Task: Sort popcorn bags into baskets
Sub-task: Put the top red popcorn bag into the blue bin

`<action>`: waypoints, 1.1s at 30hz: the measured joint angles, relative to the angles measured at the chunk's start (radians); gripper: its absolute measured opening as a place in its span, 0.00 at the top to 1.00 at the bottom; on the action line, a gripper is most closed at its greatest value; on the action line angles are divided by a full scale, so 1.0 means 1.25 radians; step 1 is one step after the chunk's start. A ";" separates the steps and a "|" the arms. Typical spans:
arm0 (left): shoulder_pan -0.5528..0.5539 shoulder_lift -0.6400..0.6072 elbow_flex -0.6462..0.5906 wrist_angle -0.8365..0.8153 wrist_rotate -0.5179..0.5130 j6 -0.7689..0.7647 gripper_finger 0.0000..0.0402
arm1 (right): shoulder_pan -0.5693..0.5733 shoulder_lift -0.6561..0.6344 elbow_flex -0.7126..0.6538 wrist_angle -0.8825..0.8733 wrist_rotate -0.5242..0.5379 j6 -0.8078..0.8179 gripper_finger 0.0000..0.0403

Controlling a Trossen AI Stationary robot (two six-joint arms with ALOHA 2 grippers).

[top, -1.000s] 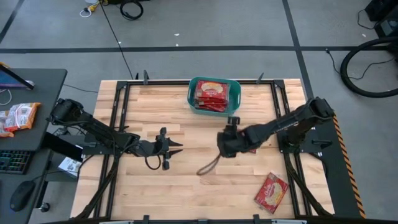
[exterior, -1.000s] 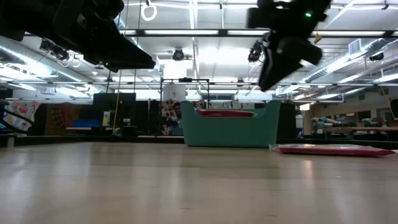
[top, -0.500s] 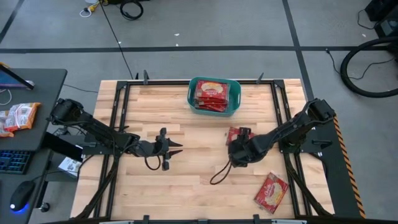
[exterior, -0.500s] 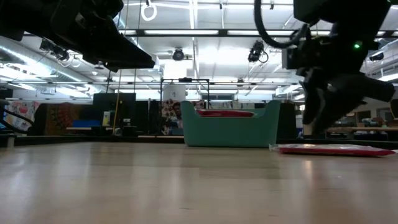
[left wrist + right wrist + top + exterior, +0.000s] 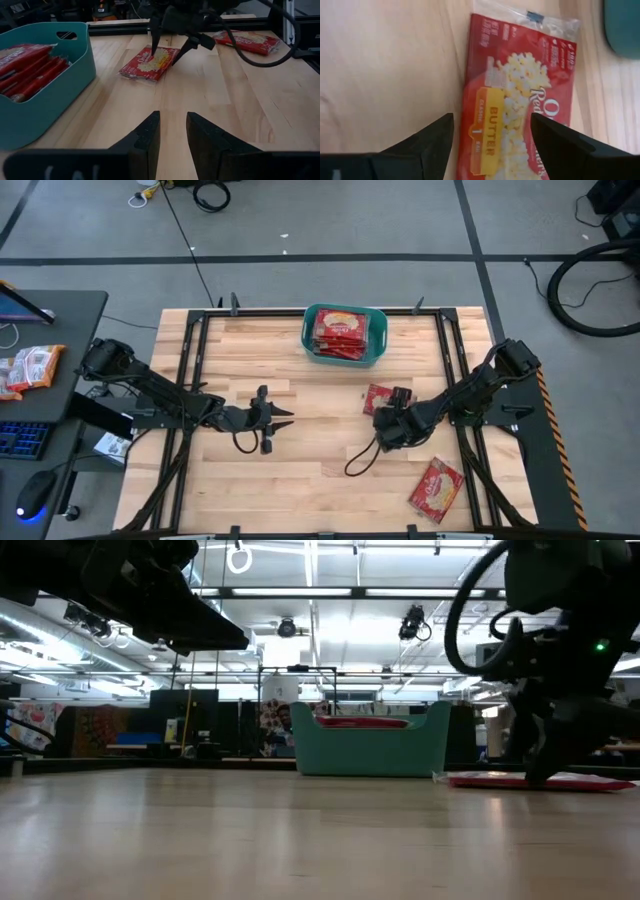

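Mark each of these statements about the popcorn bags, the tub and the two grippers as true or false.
1. The right gripper hangs open over a popcorn bag on the table. True.
2. The teal tub is empty. False: it holds red bags.
3. Another bag lies near the table's front right corner. True.
4. The left gripper holds a bag. False: nothing is between its fingers.

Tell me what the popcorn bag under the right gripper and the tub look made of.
Popcorn bag: glossy printed plastic film, judging by the clear crimped end seal. Teal tub: likely moulded plastic, smooth matte walls with a cut-out handle. Right gripper hangs open above the bag.
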 joint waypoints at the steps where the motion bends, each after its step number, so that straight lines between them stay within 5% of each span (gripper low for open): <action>1: 0.000 0.000 0.000 0.000 0.000 0.000 0.75 | 0.000 0.000 -0.005 0.000 0.006 0.002 0.33; 12: 0.000 0.000 0.000 0.000 0.000 0.000 0.75 | -0.008 -0.002 -0.054 0.052 0.018 -0.003 0.41; 26: 0.000 0.000 0.000 0.000 0.000 0.001 0.75 | -0.024 -0.002 -0.082 0.135 -0.049 -0.097 0.96; 33: 0.000 0.000 0.000 -0.002 0.000 0.001 0.75 | -0.027 0.006 0.015 0.072 -0.040 -0.175 0.98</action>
